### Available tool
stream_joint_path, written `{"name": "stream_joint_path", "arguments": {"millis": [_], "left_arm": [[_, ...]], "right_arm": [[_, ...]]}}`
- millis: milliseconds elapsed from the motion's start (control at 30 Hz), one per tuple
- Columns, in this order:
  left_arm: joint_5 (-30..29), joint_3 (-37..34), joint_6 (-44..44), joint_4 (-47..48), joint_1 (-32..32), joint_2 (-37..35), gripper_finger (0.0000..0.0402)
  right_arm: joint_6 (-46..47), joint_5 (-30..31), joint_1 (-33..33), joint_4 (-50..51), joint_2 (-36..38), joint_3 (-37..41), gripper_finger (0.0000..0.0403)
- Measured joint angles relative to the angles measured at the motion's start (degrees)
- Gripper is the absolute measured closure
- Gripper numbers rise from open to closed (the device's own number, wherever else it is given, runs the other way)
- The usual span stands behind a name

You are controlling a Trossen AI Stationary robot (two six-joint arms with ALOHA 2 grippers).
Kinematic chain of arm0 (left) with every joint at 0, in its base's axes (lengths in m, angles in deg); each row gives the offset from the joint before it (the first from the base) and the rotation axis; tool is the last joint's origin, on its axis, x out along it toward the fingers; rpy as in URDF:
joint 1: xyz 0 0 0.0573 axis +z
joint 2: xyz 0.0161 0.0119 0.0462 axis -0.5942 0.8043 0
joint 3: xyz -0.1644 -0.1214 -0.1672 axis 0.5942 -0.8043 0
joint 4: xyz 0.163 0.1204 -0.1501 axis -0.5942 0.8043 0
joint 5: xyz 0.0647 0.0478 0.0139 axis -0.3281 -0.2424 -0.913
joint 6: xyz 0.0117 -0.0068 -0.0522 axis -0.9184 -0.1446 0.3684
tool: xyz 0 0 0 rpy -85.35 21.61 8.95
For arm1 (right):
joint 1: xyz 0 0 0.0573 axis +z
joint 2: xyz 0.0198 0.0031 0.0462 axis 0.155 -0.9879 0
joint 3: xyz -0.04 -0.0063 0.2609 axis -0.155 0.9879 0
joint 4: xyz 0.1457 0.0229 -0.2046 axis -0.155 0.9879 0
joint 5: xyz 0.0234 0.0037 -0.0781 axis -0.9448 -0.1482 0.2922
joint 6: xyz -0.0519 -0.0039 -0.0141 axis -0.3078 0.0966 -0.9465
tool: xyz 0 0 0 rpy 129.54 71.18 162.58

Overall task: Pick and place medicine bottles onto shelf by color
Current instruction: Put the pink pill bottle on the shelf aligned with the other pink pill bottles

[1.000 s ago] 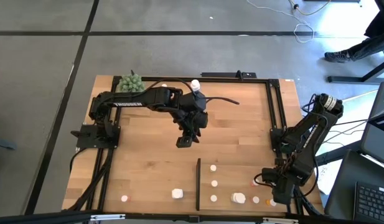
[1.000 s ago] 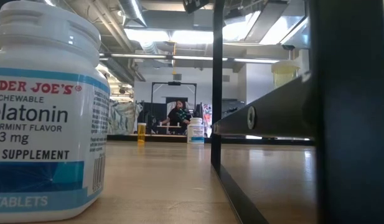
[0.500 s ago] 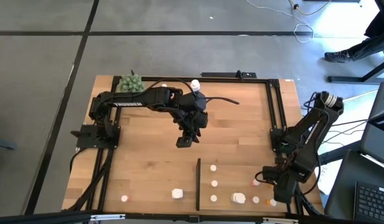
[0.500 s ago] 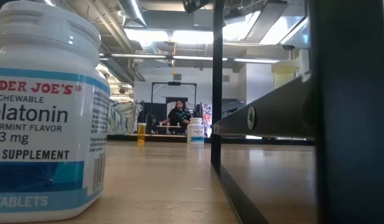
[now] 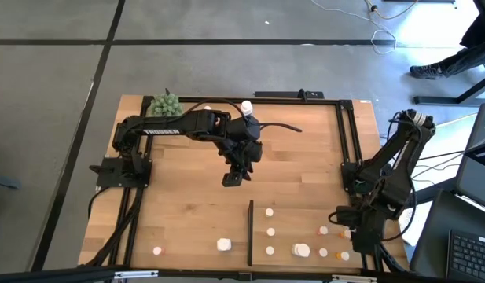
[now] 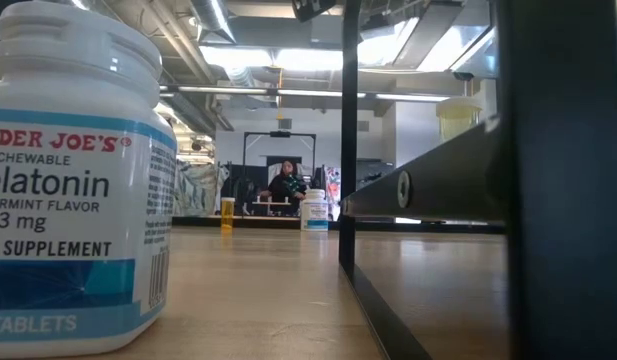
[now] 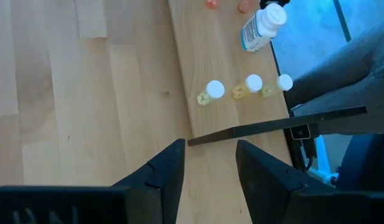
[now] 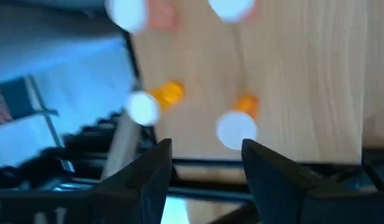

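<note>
R hand (image 8: 204, 165) over orange bottles (image 8: 237, 124)

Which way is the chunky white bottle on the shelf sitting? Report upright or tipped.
Upright: the chunky white bottle stands on its base on the shelf, cap and label both showing.

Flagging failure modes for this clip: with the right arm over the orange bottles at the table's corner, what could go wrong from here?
1. The right gripper stands open and empty over two orange bottles close together; closing on one may knock the other over.
2. One of them stands right by the black frame, so a nudge could send it off the wood.
3. The left gripper waits open over mid-table, above the thin black strip; little risk there.
</note>
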Motion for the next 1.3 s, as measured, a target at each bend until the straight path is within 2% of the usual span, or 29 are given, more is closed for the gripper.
{"name": "stream_joint_path", "arguments": {"millis": [233, 467, 733, 967, 1067, 1300], "left_arm": [[-1.43, 0.0, 1.09, 0.83, 0.69, -0.37, 0.0264], [-2.34, 0.09, 3.48, 2.14, 2.97, -2.77, 0.0264], [-8.72, 0.07, 7.9, 9.87, 3.76, -6.03, 0.0264], [-13.46, 0.04, 17.35, 20.75, 3.37, -8.41, 0.0264], [-14.63, 0.02, 20.66, 23.49, 2.58, -8.72, 0.0264], [-15.98, -0.02, 30.49, 32.01, -0.53, -10.41, 0.0264]], "right_arm": [[-0.15, 11.33, 0.0, 2.89, 3.46, -7.23, 0.0206], [-1.67, 27.56, 0.0, 17.43, 4.59, -17.64, 0.0206], [-5.24, 44.98, 0.0, 28.43, 4.78, -26.14, 0.0206], [-9.09, 57.84, -0.27, 30.02, 5.9, -30.08, 0.0206], [-12.03, 59.58, -1.88, 30.08, 6.45, -31.14, 0.0206], [-16.66, 58.99, -7.41, 29.91, 7.4, -31.71, 0.0206]]}}
